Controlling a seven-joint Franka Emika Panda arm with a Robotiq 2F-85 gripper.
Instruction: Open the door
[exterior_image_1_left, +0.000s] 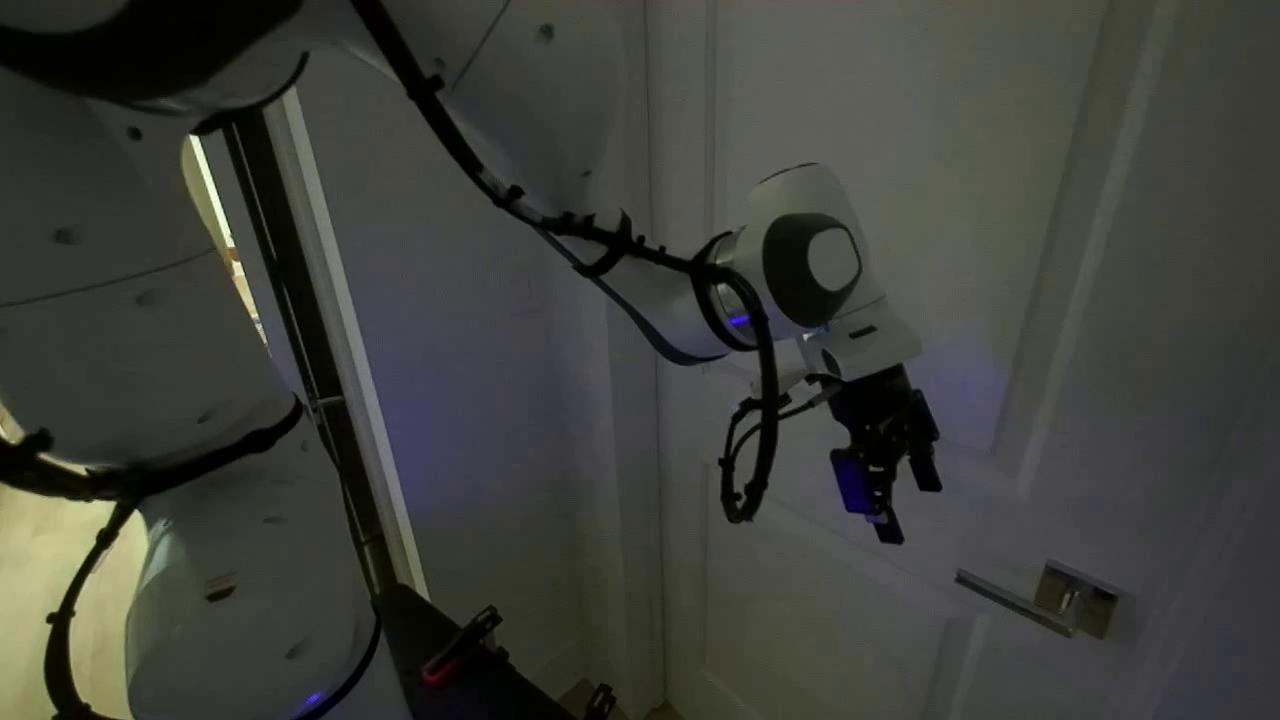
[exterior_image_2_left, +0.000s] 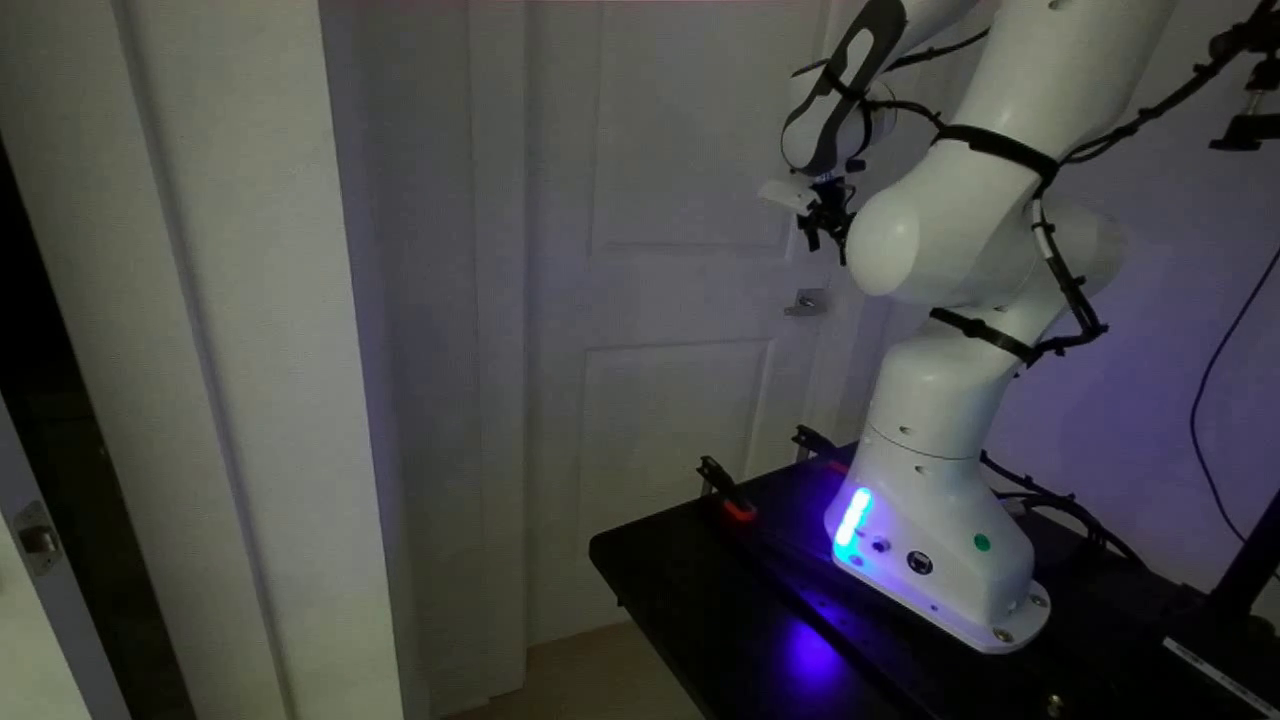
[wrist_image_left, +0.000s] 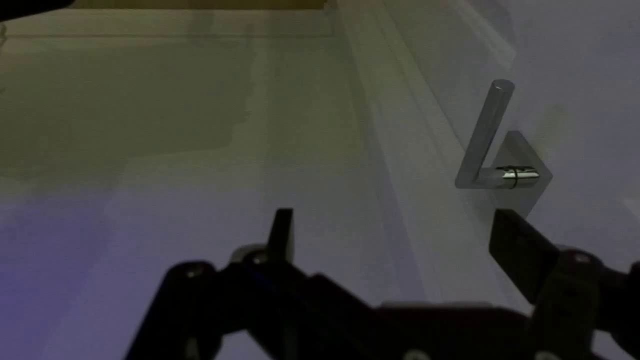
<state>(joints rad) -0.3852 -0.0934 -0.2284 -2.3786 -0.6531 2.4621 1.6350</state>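
The white panelled door looks shut in its frame; it also shows in an exterior view and in the wrist view. Its silver lever handle sits on a square plate; it also shows in an exterior view and in the wrist view, right of centre. My black gripper points down, above the handle and to the handle's left in that view, apart from it. It also shows in an exterior view. In the wrist view the gripper's fingers are wide apart with nothing between them.
The arm base stands on a black table with clamps at its edge near the door. A white wall corner and a part-open door edge stand beside it. A cable loop hangs from the wrist. A dark-framed doorway lies behind the arm.
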